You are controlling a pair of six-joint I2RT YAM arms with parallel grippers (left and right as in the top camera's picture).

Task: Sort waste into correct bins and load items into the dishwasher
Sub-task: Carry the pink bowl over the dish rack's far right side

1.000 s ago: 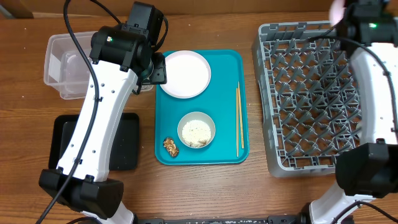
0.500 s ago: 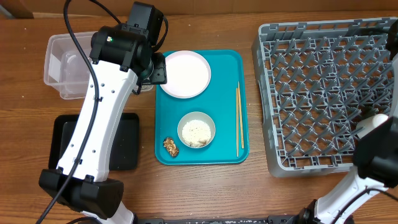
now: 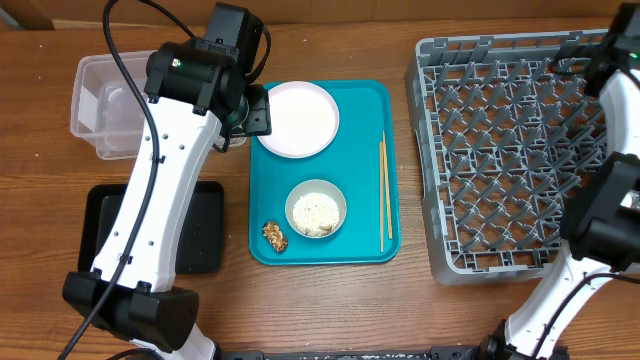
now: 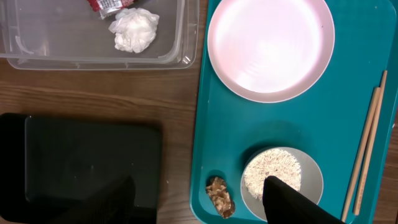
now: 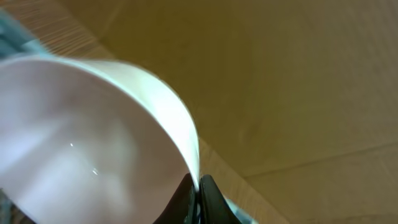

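My left gripper is open and empty, hovering over the teal tray's left edge. Below it in the left wrist view are a pale pink plate, a white bowl of rice, a brown food lump and chopsticks. The clear tub holds a white tissue and a red wrapper. My right gripper is shut on the rim of another pale pink plate; both are outside the overhead view.
The teal tray lies mid-table. The black tray sits front left, partly under my left arm. The grey dish rack fills the right side, and my right arm stands along its right edge.
My right arm has swung from the rack's far edge to the right border of the overhead view, taking the pink plate out of that view. The left arm has barely moved.
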